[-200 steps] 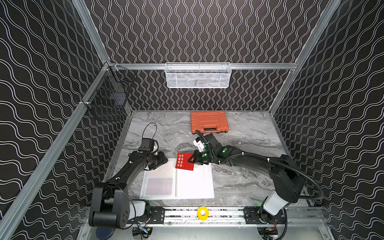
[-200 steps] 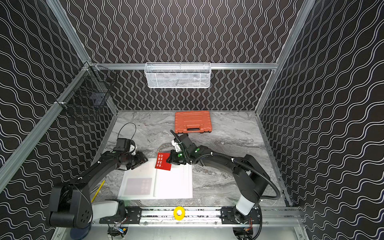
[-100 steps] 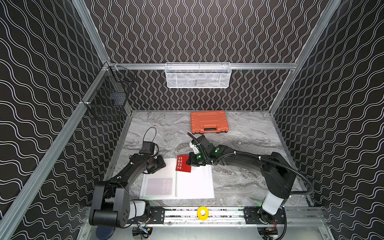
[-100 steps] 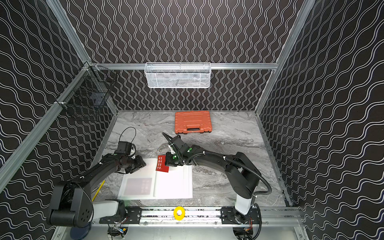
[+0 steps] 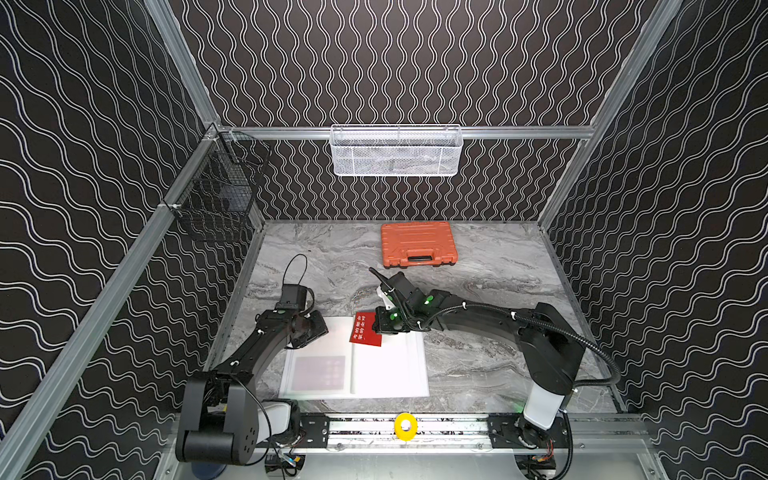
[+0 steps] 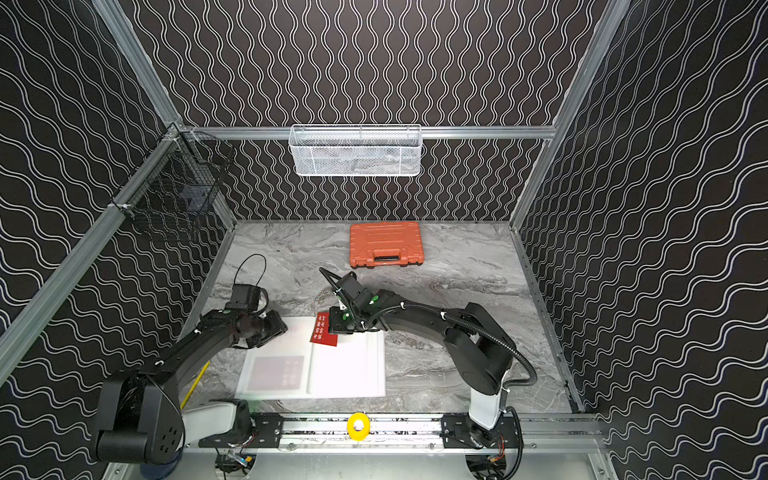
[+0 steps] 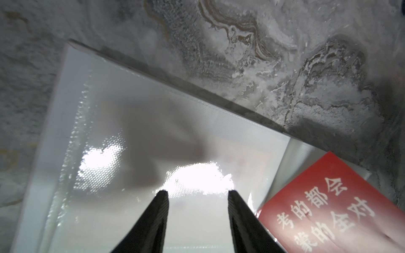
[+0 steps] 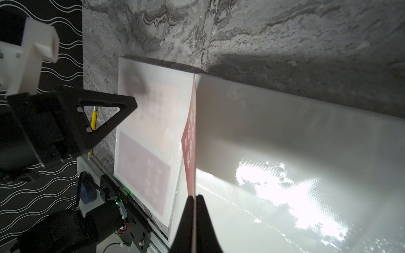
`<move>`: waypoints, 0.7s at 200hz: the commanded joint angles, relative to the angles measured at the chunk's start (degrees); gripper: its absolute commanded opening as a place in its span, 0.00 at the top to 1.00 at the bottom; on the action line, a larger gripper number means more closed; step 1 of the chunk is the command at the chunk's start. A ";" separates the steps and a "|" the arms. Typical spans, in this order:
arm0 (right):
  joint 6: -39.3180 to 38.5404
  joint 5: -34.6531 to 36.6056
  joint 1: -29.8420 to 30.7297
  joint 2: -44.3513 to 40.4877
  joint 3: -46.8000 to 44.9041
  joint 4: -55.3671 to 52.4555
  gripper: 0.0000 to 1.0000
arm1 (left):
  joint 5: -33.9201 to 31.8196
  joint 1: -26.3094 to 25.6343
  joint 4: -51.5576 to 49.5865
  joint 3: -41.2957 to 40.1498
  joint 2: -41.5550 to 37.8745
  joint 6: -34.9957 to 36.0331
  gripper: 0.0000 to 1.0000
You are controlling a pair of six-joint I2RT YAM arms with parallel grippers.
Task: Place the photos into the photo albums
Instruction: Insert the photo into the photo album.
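Right jaws pinch red photo (image 5: 365, 330) — over album (image 5: 390, 374).

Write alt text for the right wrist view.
The right gripper, jaws shut, pinches a red photo with white characters, seen edge-on over the open white photo album. The album lies flat on a grey marbled table.

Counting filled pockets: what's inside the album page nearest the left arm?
Through the photo album's frosted sleeve, one reddish card shows faintly; a paler card seems to sit beyond it. Their print is veiled.
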 commanded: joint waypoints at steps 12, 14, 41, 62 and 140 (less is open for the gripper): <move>0.10 -0.41 0.36 0.70 0.52 0.13 1.00 | -0.82 0.76 -0.44 0.08 -0.51 -0.25 0.51; 0.12 -0.48 0.33 0.76 0.44 0.14 1.00 | -0.86 0.80 -0.45 0.07 -0.49 -0.25 0.51; 0.17 -0.99 0.32 0.43 -0.57 0.64 1.00 | -0.81 1.74 -0.33 -0.19 -0.39 -0.07 0.51; -0.05 -1.72 0.32 0.54 -0.90 0.89 1.00 | -1.32 2.31 -0.26 -0.28 -0.64 -0.11 0.51; -0.16 -5.26 0.24 2.47 -2.62 2.77 1.00 | -4.48 4.46 1.32 -2.30 -3.23 -2.52 0.51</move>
